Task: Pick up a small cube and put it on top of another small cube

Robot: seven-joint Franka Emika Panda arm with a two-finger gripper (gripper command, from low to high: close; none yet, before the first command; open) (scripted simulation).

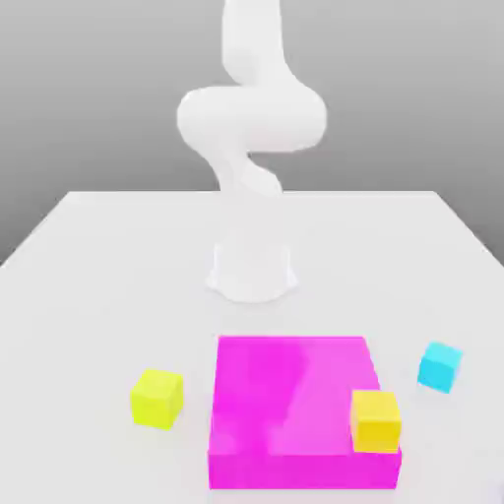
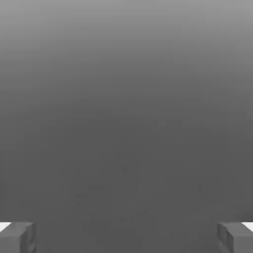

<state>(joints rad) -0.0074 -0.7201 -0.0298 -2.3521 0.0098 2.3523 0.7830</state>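
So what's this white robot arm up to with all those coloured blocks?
Nothing is being handled yet. The white arm rises over the table with its fingers open and empty. A lime-yellow cube sits on the table at the exterior view's left of the big magenta block, a cyan cube sits at its right, and an orange-yellow cube rests on the block's corner.

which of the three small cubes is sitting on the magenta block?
The golden orange-yellow cube, on the magenta block at its corner. The lime-yellow cube and cyan cube sit on the table, either side.
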